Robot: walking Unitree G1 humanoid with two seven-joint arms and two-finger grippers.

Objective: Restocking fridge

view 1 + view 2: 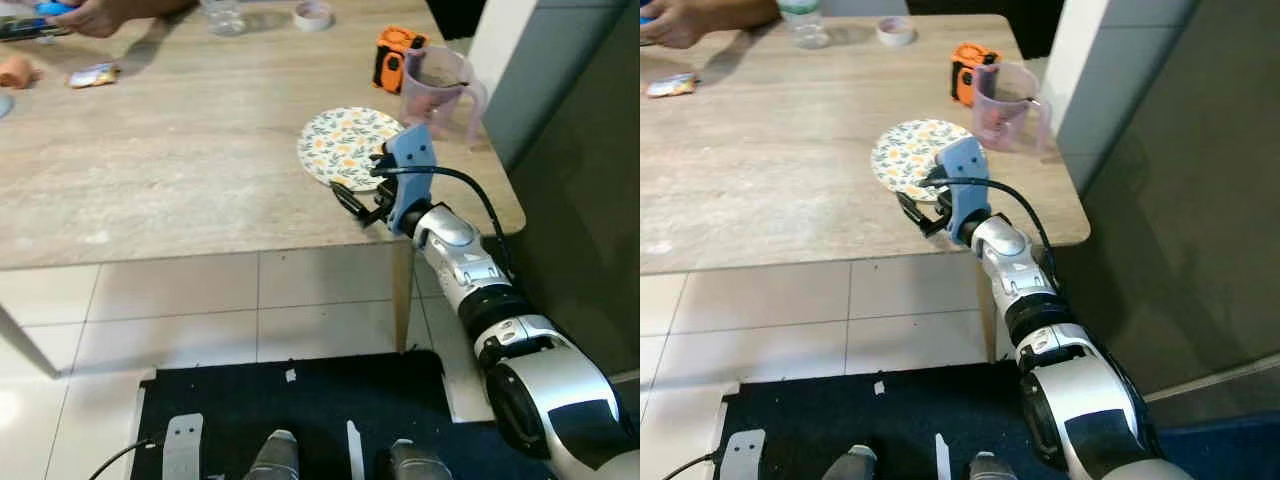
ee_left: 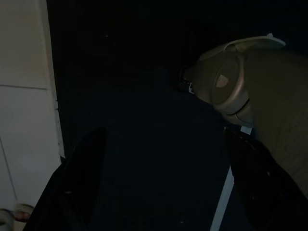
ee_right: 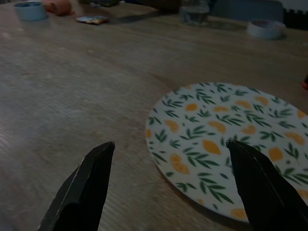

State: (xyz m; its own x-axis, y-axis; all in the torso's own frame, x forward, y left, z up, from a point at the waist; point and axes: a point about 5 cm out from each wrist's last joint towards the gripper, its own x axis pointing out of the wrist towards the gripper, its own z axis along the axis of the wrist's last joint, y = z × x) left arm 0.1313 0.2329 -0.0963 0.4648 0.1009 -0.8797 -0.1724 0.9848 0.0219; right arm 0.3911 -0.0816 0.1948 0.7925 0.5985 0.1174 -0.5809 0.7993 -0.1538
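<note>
Two head views show the right gripper [image 1: 352,200] at the near edge of the patterned plate [image 1: 340,145] on the wooden table [image 1: 150,170], with a pink jug [image 1: 1008,105] just beyond. Right wrist view: fingers spread wide, one fingertip [image 3: 240,149] overlapping the plate's near edge. Left wrist view: the left gripper [image 2: 159,144] hangs in shade, fingers apart.

A home dining or kitchen area. A pale wood-grain table [image 1: 180,170] stands on a floor of large white tiles [image 1: 200,310]. On it lie household things: a round plate [image 1: 340,145] patterned with oranges and leaves, a clear pink measuring jug [image 1: 440,90], a roll of tape [image 1: 313,14], and a plastic bottle [image 1: 224,16].
</note>
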